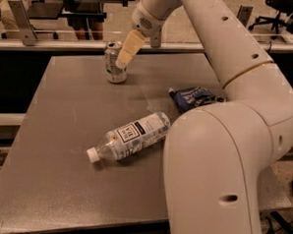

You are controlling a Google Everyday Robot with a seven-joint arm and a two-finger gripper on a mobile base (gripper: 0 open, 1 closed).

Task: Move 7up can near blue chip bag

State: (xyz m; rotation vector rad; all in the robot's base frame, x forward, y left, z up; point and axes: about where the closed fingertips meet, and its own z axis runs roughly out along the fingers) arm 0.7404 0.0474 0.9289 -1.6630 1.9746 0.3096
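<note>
The 7up can stands upright near the far left of the grey table. It is silver-white with green markings. My gripper hangs at the can's right side, its cream fingertip overlapping the can's upper edge. The blue chip bag lies flat at the table's right, partly hidden behind my arm.
A clear plastic water bottle with a white cap lies on its side in the middle of the table. My large white arm covers the table's right and front right. A railing and chairs stand beyond the far edge.
</note>
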